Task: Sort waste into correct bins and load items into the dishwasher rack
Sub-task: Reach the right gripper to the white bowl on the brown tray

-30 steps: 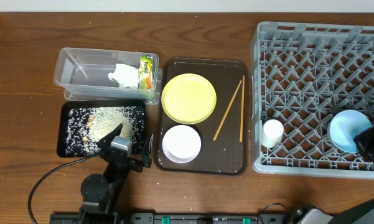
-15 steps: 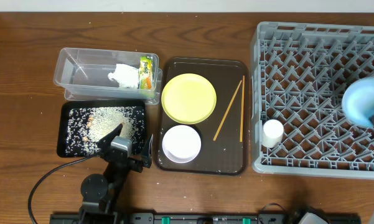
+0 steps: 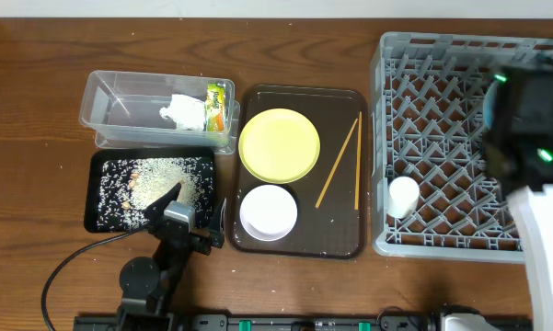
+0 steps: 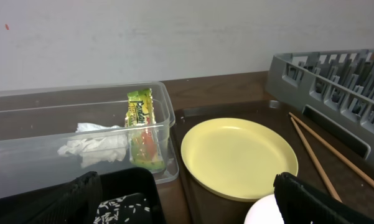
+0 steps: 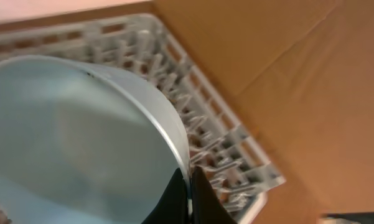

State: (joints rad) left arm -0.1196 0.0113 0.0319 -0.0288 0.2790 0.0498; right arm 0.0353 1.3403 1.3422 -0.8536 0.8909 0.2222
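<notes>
The right gripper (image 5: 190,193) is clenched on the thin smooth rim of the round light blue bowl (image 5: 81,137), a dark finger either side of its wall, the pegged lattice of the large square grey plastic dishwasher rack (image 5: 202,127) just beyond. The left gripper (image 3: 196,204) stands spread, holding nothing. Straight ahead of it lies the round yellow plate (image 4: 236,155); ahead-left, the clear plastic rectangular tub (image 4: 25,115) holds a crumpled white tissue (image 4: 93,146) and a green-yellow-orange snack wrapper (image 4: 142,130); ahead-right lie two thin wooden chopsticks (image 4: 317,155); under its left finger, the shallow black rectangular tray (image 3: 97,210) speckled with rice-like grains (image 3: 161,176).
</notes>
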